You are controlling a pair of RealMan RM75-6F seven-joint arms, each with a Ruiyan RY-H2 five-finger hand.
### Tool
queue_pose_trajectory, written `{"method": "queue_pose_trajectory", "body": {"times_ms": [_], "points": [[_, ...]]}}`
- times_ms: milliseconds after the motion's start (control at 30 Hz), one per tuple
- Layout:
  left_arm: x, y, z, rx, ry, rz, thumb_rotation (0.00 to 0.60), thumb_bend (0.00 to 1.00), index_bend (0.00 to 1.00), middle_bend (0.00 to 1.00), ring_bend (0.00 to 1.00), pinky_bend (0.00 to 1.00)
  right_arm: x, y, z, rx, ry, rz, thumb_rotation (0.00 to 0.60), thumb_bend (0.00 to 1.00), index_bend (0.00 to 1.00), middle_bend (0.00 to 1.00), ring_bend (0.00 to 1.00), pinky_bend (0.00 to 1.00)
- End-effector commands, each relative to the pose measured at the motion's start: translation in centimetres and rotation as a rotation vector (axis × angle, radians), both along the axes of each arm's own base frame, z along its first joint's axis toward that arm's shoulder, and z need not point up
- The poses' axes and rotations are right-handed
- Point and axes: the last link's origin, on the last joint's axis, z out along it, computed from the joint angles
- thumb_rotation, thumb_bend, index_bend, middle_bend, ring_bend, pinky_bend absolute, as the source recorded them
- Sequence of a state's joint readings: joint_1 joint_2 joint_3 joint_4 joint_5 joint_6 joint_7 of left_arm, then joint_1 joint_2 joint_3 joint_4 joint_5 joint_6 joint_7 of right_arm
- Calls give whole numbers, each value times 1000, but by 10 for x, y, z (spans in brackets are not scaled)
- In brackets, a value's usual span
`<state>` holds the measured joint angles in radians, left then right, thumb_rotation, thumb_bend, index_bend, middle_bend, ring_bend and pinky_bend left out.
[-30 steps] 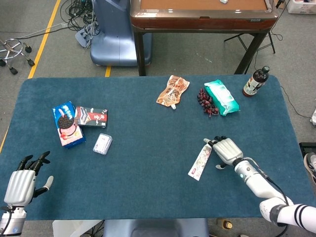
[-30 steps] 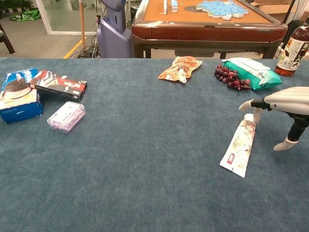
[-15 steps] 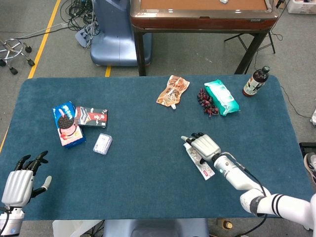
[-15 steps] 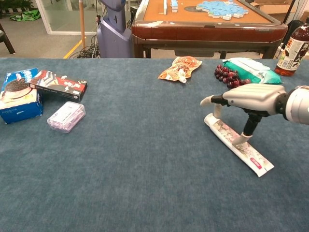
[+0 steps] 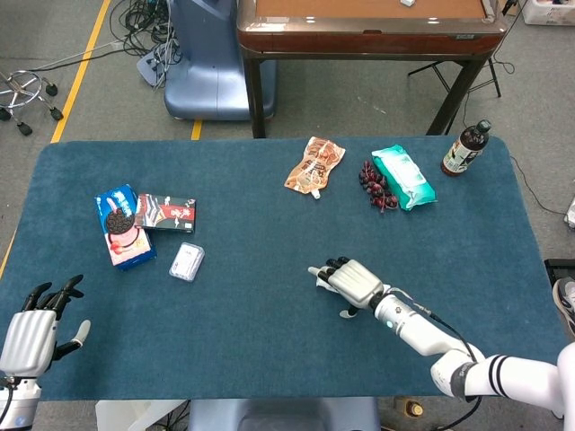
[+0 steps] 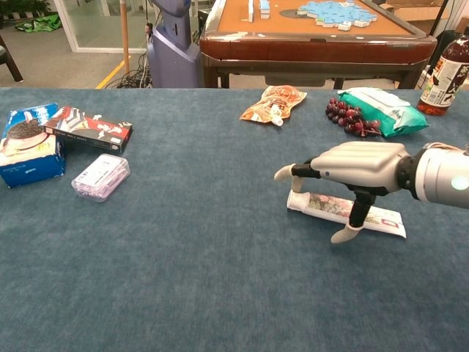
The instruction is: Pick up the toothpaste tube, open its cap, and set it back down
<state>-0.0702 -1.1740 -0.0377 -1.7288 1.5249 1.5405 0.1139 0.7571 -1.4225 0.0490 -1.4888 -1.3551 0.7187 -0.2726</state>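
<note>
Chest view: right hand (image 6: 359, 167) arched open over toothpaste tube (image 6: 344, 212), cap at nine o'clock, gripping nothing, likely to skid it sideways.

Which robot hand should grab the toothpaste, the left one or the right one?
The right hand, I think. It is spread right over the toothpaste tube, which lies flat on the table. The left hand is at the far near-left corner, open, with nothing in it.
</note>
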Motion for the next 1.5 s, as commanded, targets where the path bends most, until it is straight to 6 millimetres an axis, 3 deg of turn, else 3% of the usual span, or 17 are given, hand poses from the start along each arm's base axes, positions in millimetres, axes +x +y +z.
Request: {"method": "queue_pose_trajectory", "body": {"times_ms": [33, 267, 633, 1033, 1300, 1500], "points": [[0, 1, -1, -6, 0, -2, 600, 306, 129, 337, 336, 106, -9, 3, 6, -21, 16, 2, 600, 112, 0, 231, 138, 192], [1, 1, -2, -9, -3, -6, 600, 306, 129, 337, 336, 106, -19, -5, 4, -111, 42, 21, 600, 178, 0, 302, 143, 192], [-4, -2, 0, -1, -6, 9, 600, 307, 129, 337, 336, 106, -22, -10, -7, -162, 97, 49, 600, 179, 0, 302, 152, 192], [-6, -3, -1, -3, -12, 12, 600, 306, 129, 336, 336, 106, -34, -32, 0, -259, 155, 26, 600, 179, 3, 294, 152, 192], [-6, -4, 1, 1, -12, 12, 600, 307, 129, 336, 336, 106, -29, -20, 0, -224, 112, 52, 600, 179, 205, 324, 184, 192], [-5, -5, 1, -5, -13, 12, 600, 307, 129, 337, 336, 106, -32, -15, -1, -216, 105, 53, 600, 179, 237, 328, 189, 192]]}}
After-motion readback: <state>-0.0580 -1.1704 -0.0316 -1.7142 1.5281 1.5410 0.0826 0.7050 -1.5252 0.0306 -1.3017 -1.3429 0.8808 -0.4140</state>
